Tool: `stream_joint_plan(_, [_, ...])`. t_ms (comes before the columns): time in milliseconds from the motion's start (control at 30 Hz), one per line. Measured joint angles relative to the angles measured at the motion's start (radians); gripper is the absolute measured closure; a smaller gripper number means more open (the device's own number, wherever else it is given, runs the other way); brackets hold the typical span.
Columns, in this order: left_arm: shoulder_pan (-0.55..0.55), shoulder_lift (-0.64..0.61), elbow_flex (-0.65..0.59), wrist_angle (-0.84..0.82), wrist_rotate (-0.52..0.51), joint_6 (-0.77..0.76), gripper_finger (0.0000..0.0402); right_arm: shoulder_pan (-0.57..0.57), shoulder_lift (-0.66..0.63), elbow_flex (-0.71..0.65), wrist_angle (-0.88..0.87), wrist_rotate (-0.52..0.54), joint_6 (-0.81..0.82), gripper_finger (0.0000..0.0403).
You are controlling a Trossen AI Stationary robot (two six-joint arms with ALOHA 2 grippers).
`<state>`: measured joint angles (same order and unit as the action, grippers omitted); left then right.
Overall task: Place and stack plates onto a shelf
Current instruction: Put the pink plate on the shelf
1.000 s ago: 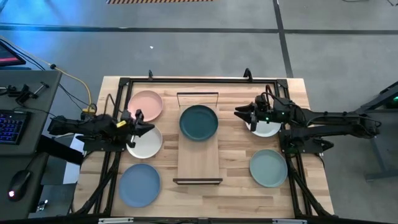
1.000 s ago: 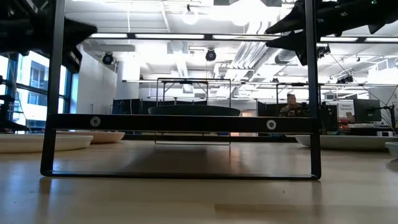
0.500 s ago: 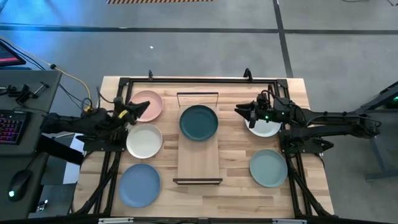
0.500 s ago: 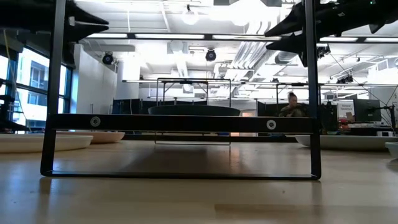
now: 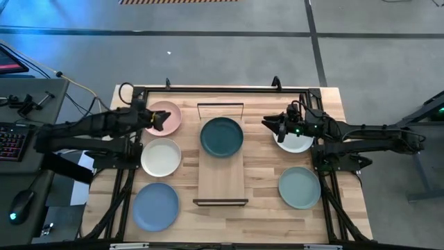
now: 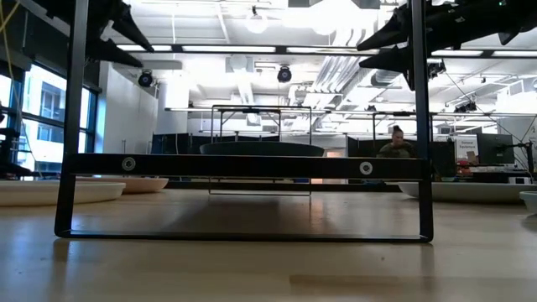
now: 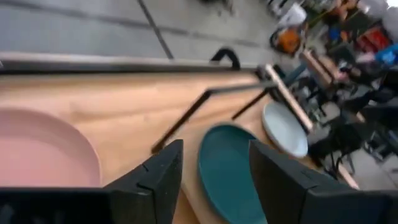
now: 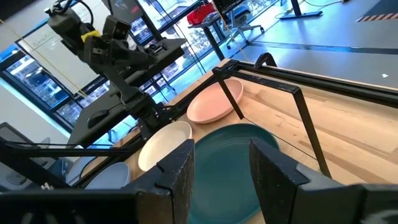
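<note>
The light-wood shelf [image 5: 222, 173] lies in the table's middle, with a dark teal plate [image 5: 222, 136] on its far half. A pink plate [image 5: 166, 117], a cream plate [image 5: 161, 157] and a blue plate [image 5: 155, 206] rest on the table to its left. A white plate [image 5: 297, 142] and a sage green plate [image 5: 300, 187] rest to its right. My left gripper [image 5: 158, 119] hangs open above the pink plate [image 7: 43, 149], holding nothing. My right gripper [image 5: 267, 125] is open and holds nothing; it stands high between the white plate and the teal plate [image 8: 230, 162].
Black wire frames [image 5: 220, 105] rise at both short ends of the shelf; the near one [image 6: 243, 166] fills the low view. A black rail frame [image 5: 222, 89] runs along the table's far edge. Bare wood lies on the shelf's near half.
My left gripper has gone from above the cream plate's far edge toward the table's far edge, to above the pink plate. It has risen and opened. The plates have stayed where they were.
</note>
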<state>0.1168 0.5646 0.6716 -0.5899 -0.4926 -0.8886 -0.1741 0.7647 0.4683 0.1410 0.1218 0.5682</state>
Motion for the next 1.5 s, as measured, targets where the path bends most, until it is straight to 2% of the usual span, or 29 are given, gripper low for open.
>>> stream_joint_plan(133, [0.051,0.060,0.000,-0.008,0.136,0.001,0.0225,0.000,0.000,0.000,-0.001,0.000,0.000,0.0269])
stream_joint_plan(233, [0.087,0.123,0.000,-0.073,0.209,0.007,0.0225,0.000,0.000,0.000,-0.001,0.000,0.000,0.0269])
stream_joint_plan(500, [0.179,0.330,0.000,-0.171,0.347,0.048,0.0225,0.000,0.000,0.000,-0.002,0.000,0.000,0.0269])
stream_joint_plan(667, [0.236,0.463,0.000,-0.176,0.352,0.140,0.0225,0.000,0.000,0.000,-0.002,0.000,0.000,0.0269])
stream_joint_plan(1000, [0.318,0.681,0.000,-0.161,0.351,0.229,0.0225,0.000,0.000,0.000,-0.005,0.000,0.000,0.0269])
stream_joint_plan(1500, [0.322,0.816,0.000,-0.123,0.338,0.278,0.0225,0.000,0.000,0.000,-0.010,0.000,0.000,0.0269])
